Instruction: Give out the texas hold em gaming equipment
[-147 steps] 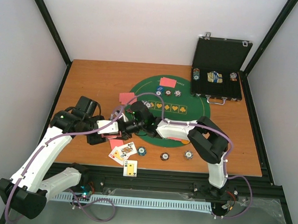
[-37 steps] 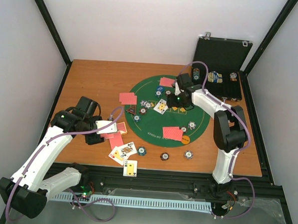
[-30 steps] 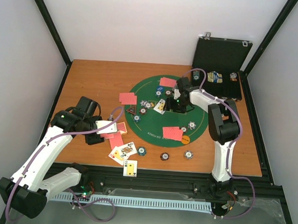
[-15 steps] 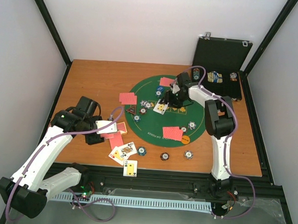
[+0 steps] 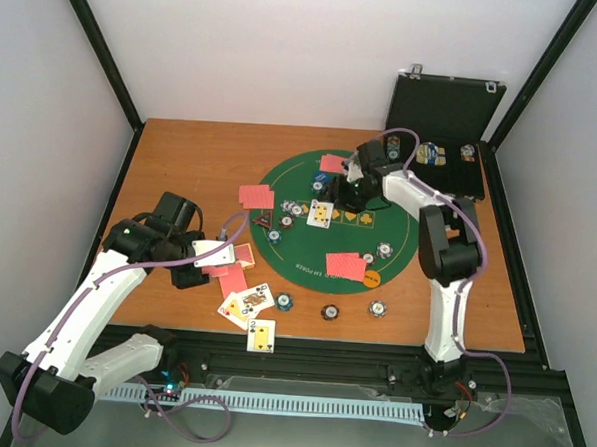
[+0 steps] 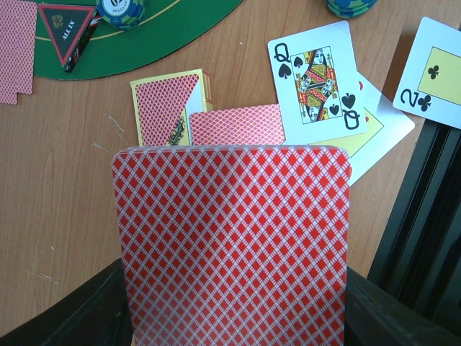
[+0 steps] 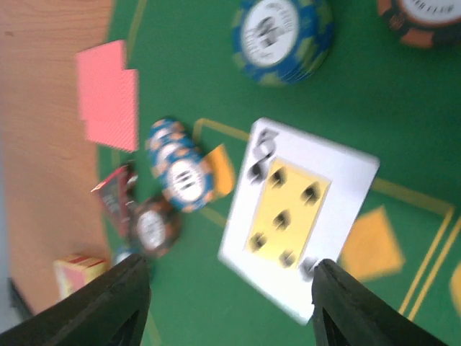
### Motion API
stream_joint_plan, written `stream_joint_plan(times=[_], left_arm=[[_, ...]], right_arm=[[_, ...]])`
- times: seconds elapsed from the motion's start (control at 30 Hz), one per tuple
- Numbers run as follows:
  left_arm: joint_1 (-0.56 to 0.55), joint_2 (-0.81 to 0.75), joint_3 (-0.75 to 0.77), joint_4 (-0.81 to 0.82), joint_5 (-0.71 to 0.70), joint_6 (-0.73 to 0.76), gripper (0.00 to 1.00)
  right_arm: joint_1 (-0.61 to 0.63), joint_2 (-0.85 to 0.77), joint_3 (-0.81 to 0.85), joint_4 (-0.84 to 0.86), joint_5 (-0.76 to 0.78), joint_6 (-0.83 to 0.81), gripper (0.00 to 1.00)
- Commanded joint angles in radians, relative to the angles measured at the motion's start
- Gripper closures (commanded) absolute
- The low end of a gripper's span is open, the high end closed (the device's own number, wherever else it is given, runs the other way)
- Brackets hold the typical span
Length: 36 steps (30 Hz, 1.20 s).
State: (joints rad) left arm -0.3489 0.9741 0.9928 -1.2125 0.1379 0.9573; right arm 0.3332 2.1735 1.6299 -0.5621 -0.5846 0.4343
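Observation:
My left gripper point(image 6: 234, 321) is shut on a stack of red-backed playing cards point(image 6: 234, 238) well above the wood, left of the green mat point(image 5: 307, 259). My right gripper point(image 7: 234, 310) hangs open over the mat, with nothing between its fingers point(image 7: 115, 303). A face-up five card point(image 7: 299, 216) lies flat below it, also seen from above as the five card point(image 5: 321, 214). Poker chips point(image 7: 176, 169) and a dark red-edged triangle point(image 6: 68, 32) sit beside it. An orange disc point(image 5: 373, 280) lies near the mat's front edge.
The black case point(image 5: 438, 141) stands open at the back right with chips inside. Red-backed cards point(image 5: 255, 195) lie in pairs around the mat. Face-up cards point(image 5: 246, 301), a card box point(image 6: 171, 104) and chips point(image 5: 329, 311) lie near the front edge.
The right gripper has moved across and down to the face-up five, which stays on the mat. The left arm and its cards have not moved.

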Motion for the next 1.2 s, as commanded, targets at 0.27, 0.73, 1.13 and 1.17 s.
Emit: stream_joint_plan(times=[0.27,0.73,1.13,1.17], left_arm=[[0.004,-0.009,0.034,-0.002,0.021,-0.006,0.72],[0.004,-0.01,0.032,-0.004,0.025,-0.007,0.72],[0.004,-0.014,0.042,-0.009,0.02,-0.001,0.72],[0.004,-0.012,0.044,-0.009,0.02,-0.001,0.72]], right_arm=[[0.365,-0.412,-0.315,0.332,-0.1,0.285,0.28],[0.588,-0.368,-0.354,0.599,-0.143,0.501,0.29],[0.65,-0.319,-0.378,0.701,-0.162,0.577,0.3],[0.654,-0.315,-0.377,0.708,-0.164,0.582,0.3]])
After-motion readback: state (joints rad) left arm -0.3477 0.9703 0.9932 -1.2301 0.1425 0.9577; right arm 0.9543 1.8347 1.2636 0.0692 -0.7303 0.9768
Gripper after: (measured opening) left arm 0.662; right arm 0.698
